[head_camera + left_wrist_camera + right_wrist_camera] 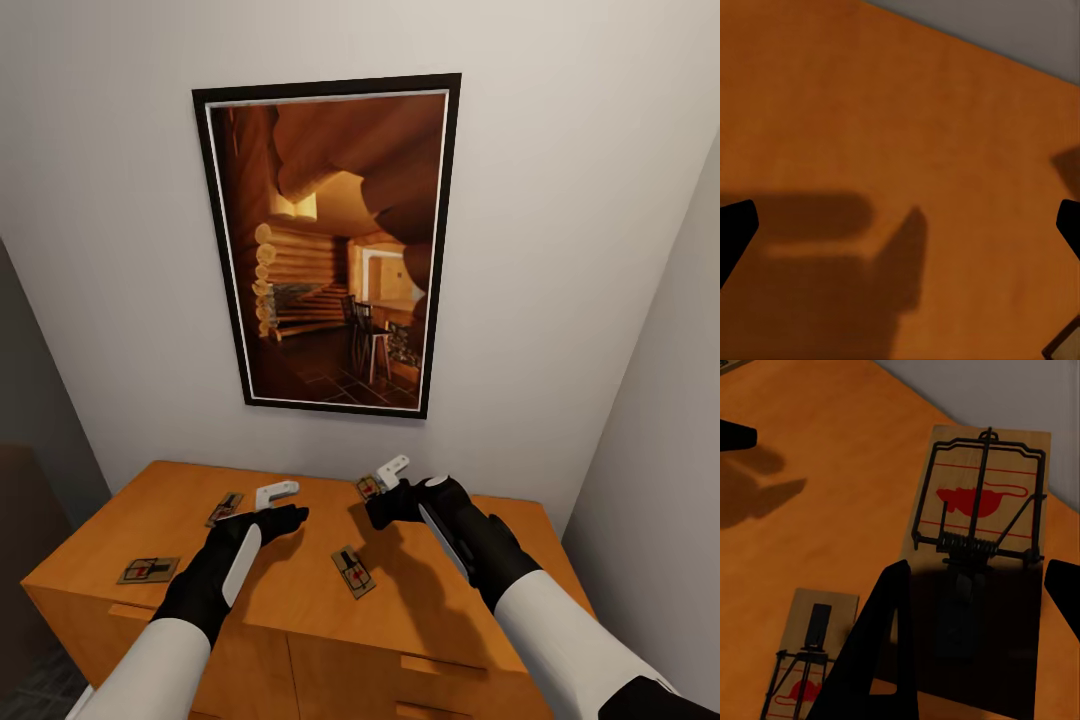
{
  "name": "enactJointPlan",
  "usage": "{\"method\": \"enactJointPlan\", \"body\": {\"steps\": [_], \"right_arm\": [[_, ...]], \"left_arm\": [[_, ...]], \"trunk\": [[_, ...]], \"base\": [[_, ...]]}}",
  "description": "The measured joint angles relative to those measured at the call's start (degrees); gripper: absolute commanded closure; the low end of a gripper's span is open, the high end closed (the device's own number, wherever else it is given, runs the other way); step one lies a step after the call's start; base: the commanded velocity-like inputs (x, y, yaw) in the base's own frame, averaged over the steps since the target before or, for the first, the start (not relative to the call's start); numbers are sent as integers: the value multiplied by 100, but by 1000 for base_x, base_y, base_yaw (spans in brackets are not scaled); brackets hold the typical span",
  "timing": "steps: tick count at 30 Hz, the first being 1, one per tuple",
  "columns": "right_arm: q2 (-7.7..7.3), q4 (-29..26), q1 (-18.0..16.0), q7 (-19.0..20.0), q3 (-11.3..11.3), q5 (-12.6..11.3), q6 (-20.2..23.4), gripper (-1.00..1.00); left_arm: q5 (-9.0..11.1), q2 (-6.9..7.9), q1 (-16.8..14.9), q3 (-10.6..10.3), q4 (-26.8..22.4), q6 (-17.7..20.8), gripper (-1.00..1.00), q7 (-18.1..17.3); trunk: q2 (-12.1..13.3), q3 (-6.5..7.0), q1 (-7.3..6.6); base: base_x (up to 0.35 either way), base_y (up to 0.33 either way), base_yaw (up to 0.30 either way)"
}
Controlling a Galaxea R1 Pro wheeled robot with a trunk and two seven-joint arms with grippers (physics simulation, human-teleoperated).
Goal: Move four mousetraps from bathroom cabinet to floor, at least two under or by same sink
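Head view shows the right pincer (392, 478) poised over the far right part of the cabinet (180, 490) top, its white-tipped fingers closed on the sides of a mousetrap (369, 487) near the wall. From the right wrist view this far mousetrap (982, 555) sits between the two dark fingers, which stand apart on either side of its near end, so the pincer has closed on it and grips it as far as I can tell. Another mousetrap (810, 656) shows nearer in that same view, and the head view places it at the middle of the tabletop (353, 571), near the front edge and between the two arms. The left pincer (278, 495) hovers over the middle-left of the tabletop, spread wide and empty; its wrist view shows bare orange wood and shadow between the dark fingertips (736, 225). Just left of it lies a third mousetrap (225, 509), and a fourth (148, 570) rests well to the left near the front corner. Judging by this, the task has barely begun: three traps are on the cabinet top, the fourth is held lifted in the right pincer, none is on the bathroom floor, and carrying each one down near the sink remains to be done.
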Motion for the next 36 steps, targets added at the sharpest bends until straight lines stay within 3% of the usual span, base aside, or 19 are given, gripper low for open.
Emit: {"method": "enactJointPlan", "body": {"steps": [12,36], "right_arm": [[-24,-1,0,-178,-15,6,3,100],[-25,-9,0,-268,12,16,-5,100]], "left_arm": [[0,-11,0,-26,0,3,-100,2],[3,27,0,-25,-50,0,-100,-12]], "trunk": [[0,0,0],[0,0,0]], "base": [[0,-139,0],[0,-5,0]]}}
